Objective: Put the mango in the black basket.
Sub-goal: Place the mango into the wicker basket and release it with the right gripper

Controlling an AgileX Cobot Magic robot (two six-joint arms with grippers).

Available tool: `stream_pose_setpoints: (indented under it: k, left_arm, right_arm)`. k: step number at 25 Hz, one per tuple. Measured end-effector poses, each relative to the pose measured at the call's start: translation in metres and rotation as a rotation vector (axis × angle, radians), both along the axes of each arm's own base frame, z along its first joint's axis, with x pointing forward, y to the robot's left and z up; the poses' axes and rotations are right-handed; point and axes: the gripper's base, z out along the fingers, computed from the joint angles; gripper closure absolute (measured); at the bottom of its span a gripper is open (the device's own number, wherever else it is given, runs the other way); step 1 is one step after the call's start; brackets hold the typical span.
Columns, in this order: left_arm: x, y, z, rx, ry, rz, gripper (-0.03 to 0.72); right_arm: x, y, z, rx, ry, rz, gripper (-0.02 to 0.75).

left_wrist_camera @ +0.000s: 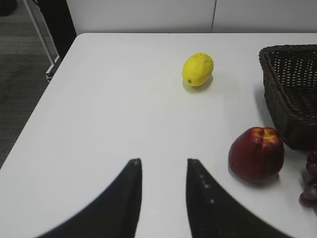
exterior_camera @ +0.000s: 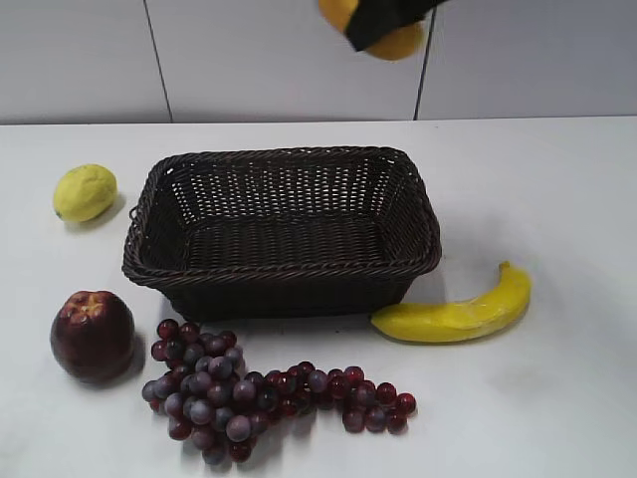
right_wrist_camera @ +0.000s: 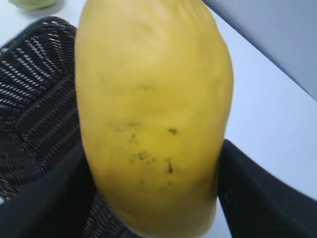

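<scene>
High above the far rim of the black basket (exterior_camera: 284, 234), right at the top edge of the exterior view, the right gripper (exterior_camera: 383, 22) has the mango (exterior_camera: 398, 42) clamped between its dark fingers, well clear of the table (exterior_camera: 557, 199). From the right wrist view the mango (right_wrist_camera: 151, 114) fills nearly everything: smooth yellow skin with a few dark flecks, a black finger (right_wrist_camera: 262, 198) pressed against each flank, and the basket's woven wall (right_wrist_camera: 34, 99) showing below and to the left of it. The basket itself stands open in the middle of the white table with nothing in it that I can see.

Over on the left, the left gripper (left_wrist_camera: 162, 171) hangs high over bare tabletop, its two black fingers apart with nothing between them. Ahead of it lies the lemon (left_wrist_camera: 197, 69), and to its right the red apple (left_wrist_camera: 256, 154), which sits close to the basket's near corner. In the exterior view a bunch of dark grapes (exterior_camera: 259, 393) is spread in front of the basket, and the banana (exterior_camera: 458, 311) lies by its right front corner, its dark tip almost against the wicker
</scene>
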Motion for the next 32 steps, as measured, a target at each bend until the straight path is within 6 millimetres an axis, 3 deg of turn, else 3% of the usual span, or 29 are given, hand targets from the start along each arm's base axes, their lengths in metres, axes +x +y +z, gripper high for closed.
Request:
stream_pose_setpoints:
  k: [4, 8, 13, 20, 29, 32]
  left_arm:
    - [0.000, 0.000, 0.000, 0.000, 0.000, 0.000, 0.448]
    - [0.000, 0.000, 0.000, 0.000, 0.000, 0.000, 0.448]
    - [0.000, 0.000, 0.000, 0.001, 0.000, 0.000, 0.448]
    - [0.000, 0.000, 0.000, 0.001, 0.000, 0.000, 0.448]
    - [0.000, 0.000, 0.000, 0.001, 0.000, 0.000, 0.448]
    - [0.000, 0.000, 0.000, 0.001, 0.000, 0.000, 0.448]
  right_arm:
    - [-0.021, 0.049, -0.008, -0.047, -0.043, 0.120, 0.205]
    - [-0.026, 0.077, -0.039, -0.193, -0.075, 0.285, 0.205]
    - [-0.026, 0.098, -0.098, -0.411, -0.061, 0.603, 0.205]
    - [-0.017, 0.101, -0.171, -0.552, 0.058, 0.710, 0.205]
    - [-0.015, 0.102, -0.180, -0.549, 0.071, 0.690, 0.203]
    - [-0.016, 0.101, -0.172, -0.536, 0.076, 0.653, 0.109]
